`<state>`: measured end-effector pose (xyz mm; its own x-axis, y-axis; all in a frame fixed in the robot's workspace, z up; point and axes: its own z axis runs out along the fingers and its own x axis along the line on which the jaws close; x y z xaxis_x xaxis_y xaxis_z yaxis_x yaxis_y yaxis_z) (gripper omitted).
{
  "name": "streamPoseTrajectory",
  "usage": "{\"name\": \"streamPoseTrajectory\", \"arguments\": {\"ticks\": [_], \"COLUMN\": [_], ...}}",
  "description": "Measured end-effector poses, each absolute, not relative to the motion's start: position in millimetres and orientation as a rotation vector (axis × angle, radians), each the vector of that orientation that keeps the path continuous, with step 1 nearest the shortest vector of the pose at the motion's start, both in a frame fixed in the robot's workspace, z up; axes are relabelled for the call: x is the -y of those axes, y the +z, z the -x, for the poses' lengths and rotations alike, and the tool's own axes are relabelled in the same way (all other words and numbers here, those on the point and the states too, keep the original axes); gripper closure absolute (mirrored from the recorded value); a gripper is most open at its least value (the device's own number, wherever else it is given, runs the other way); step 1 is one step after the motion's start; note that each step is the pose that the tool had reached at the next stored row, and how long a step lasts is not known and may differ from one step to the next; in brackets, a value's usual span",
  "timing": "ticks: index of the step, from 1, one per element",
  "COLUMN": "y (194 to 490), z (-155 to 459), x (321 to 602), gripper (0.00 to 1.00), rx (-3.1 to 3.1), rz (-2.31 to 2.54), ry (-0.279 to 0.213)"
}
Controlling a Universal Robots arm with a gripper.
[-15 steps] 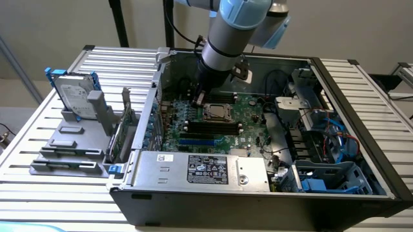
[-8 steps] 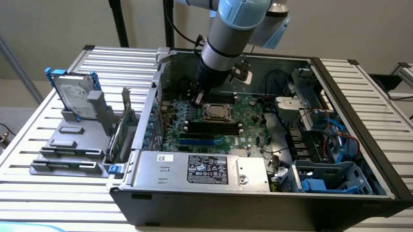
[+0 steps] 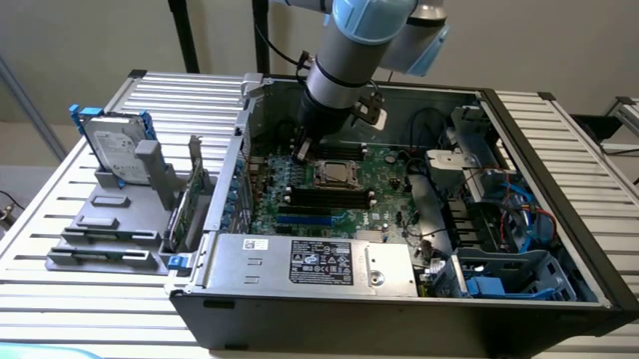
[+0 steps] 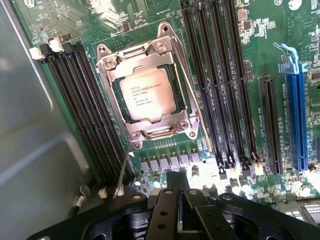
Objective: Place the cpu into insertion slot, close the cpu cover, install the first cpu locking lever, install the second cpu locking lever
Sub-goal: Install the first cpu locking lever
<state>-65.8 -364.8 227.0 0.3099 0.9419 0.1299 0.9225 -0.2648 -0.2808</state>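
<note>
The cpu sits in the insertion slot on the green motherboard. The cpu cover lies flat around the chip's edges, framing the slot. A thin wire lever slants out from the slot's corner. The fingers are clenched together near the slot, on the lever's side.

A single robot arm reaches down from the upper edge of the exterior view. Its pale blue joint is uppermost, with a grey cylindrical link below it, then a dark wrist tilted toward the exterior view's left. The tool points downward at the arm's end. In the wrist view, its black fingers are pressed together, gripping nothing.
</note>
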Motion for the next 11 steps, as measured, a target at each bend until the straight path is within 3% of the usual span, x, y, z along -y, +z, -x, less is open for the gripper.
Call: {"name": "streamPoseTrajectory", "arguments": {"ticks": [11], "y": [234.9], "z": [76.2], "x": [366.6], "gripper": [0.89], "rx": [1.629], "rz": [2.283], "ry": [0.055]}}
